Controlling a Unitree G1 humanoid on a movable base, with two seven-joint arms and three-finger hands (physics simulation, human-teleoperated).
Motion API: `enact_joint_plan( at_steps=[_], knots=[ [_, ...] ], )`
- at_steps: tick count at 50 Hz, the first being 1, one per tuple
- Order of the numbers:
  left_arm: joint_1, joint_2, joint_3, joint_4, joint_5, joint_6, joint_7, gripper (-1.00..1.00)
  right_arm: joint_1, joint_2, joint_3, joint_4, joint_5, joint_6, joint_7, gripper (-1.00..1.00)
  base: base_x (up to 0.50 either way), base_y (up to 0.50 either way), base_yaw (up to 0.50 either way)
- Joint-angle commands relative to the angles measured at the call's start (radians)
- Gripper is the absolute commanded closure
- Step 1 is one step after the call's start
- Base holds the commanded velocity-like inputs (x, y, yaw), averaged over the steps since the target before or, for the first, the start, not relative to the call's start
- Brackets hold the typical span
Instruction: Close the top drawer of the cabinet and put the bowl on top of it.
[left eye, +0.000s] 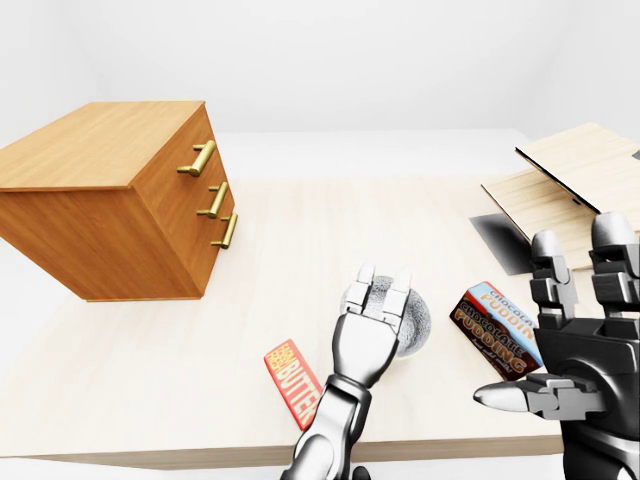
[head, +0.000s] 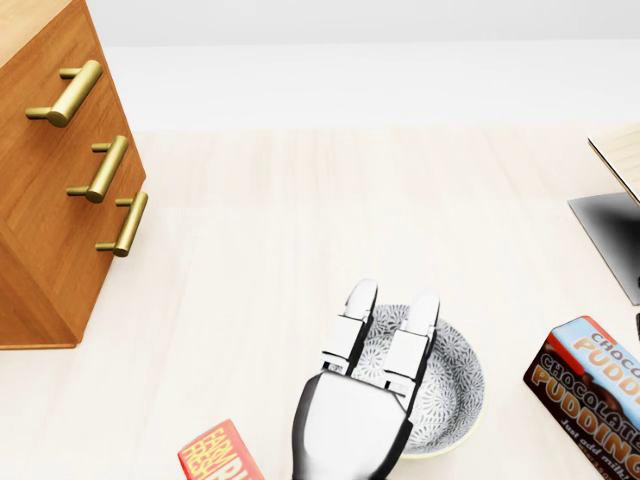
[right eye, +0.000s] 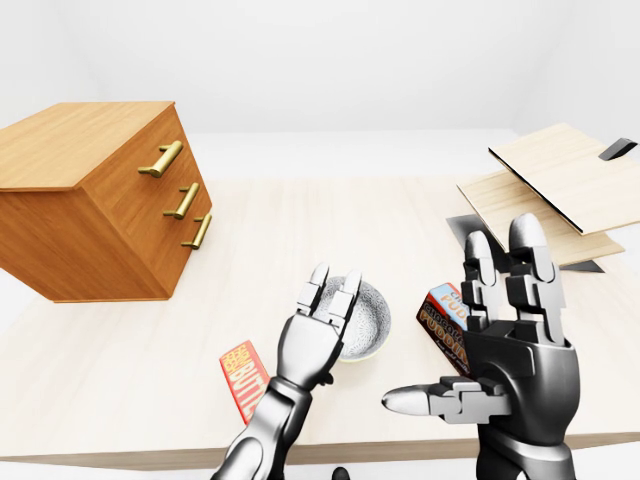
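The wooden cabinet (left eye: 120, 205) stands at the left, and its three drawers look flush with its face. The top drawer's brass handle (left eye: 198, 158) lines up with the two below it. A grey patterned bowl (head: 452, 385) rests on the pale table near the bottom of the head view. My left hand (head: 392, 300) lies over the bowl's left half, open, with its fingers stretched straight across the rim; its thumb is hidden. My right hand (right eye: 470, 330) is raised at the lower right of the right-eye view, open, with fingers up and thumb pointing left, holding nothing.
A chocolate pudding box (head: 590, 385) lies just right of the bowl. A red butter box (left eye: 292, 378) lies to its lower left. Light wooden boards (left eye: 570, 180) over a dark square (head: 610, 235) sit at the table's right. The table edge (left eye: 200, 452) runs along the bottom.
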Motion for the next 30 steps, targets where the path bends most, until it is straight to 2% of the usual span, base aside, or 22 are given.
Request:
enact_joint_plan(
  at_steps=[1,6,17,30],
  knots=[
    [-0.031,-0.019,0.034,0.085,0.004,0.0,0.017,-1.0,0.002,0.0,0.002,0.002,0.0,0.0,0.001,-1.0,0.0,0.0,0.0],
    [-0.059,-0.03,0.066,0.125,-0.005,0.0,0.023,-1.0,0.001,0.0,0.001,0.001,0.0,0.0,0.001,-1.0,0.0,0.0,0.0],
    [-0.048,-0.035,0.054,0.14,0.023,0.0,0.027,-1.0,0.0,-0.002,0.004,0.002,-0.003,0.0,0.0,-1.0,0.0,0.0,0.0],
    [-0.071,-0.044,0.076,0.186,0.019,0.0,0.044,-1.0,-0.003,-0.005,0.005,0.001,-0.002,0.0,-0.004,-1.0,0.0,0.0,0.0]
  ],
)
